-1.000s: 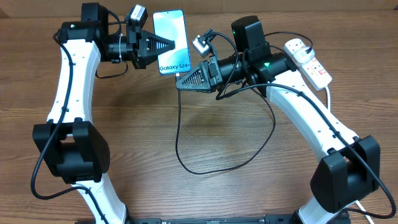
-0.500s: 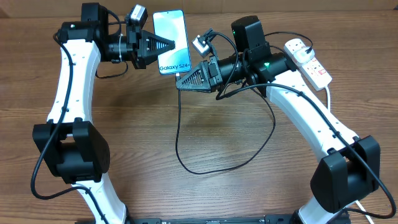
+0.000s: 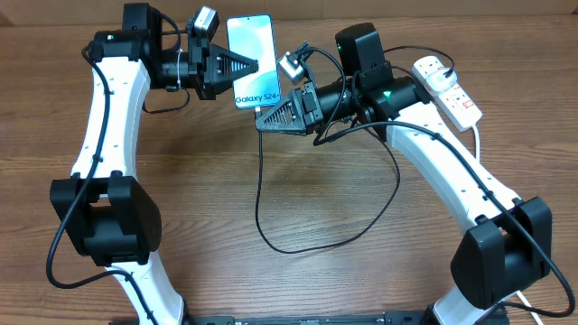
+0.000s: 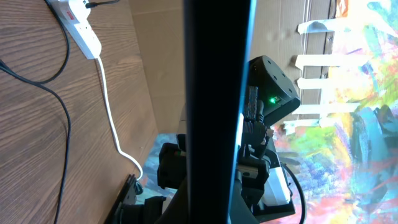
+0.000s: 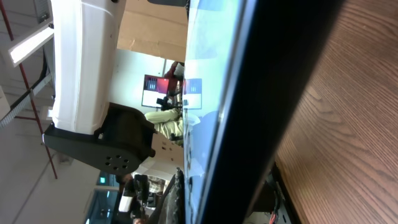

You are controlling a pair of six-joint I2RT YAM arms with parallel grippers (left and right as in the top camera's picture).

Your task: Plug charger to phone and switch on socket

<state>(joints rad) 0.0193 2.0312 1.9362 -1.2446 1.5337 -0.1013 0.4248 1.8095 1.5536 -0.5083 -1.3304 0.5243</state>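
**Item 1.** Slim rectangular smartphone with a light blue screen and "Galaxy S24" lettering near its nearer end (image 3: 254,50). It is held in the air above the far middle of the brown wood-grain worktop (image 3: 298,280), screen up, between the two arms. It does not rest on the wood.

**Item 2.** Left fingers (image 3: 233,65), black and tapered. They are closed on the phone's left long edge. In the left wrist view the phone shows as a dark bar across the middle.

**Item 3.** Long thin black charger cable (image 3: 256,194). Its free end is at the phone's nearer short edge. Whether the tip is seated cannot be told. The rest lies in a wide loop running back under the right arm.

**Item 4.** Right fingers (image 3: 275,116). They are closed, pinching the cable's end.

**Item 5.** White oblong power strip with small red switches (image 3: 449,88). It lies at the far right, well apart from the phone, with a white plug in it. A thick white cord (image 3: 476,135) trails from it. The switch positions are too small to read.
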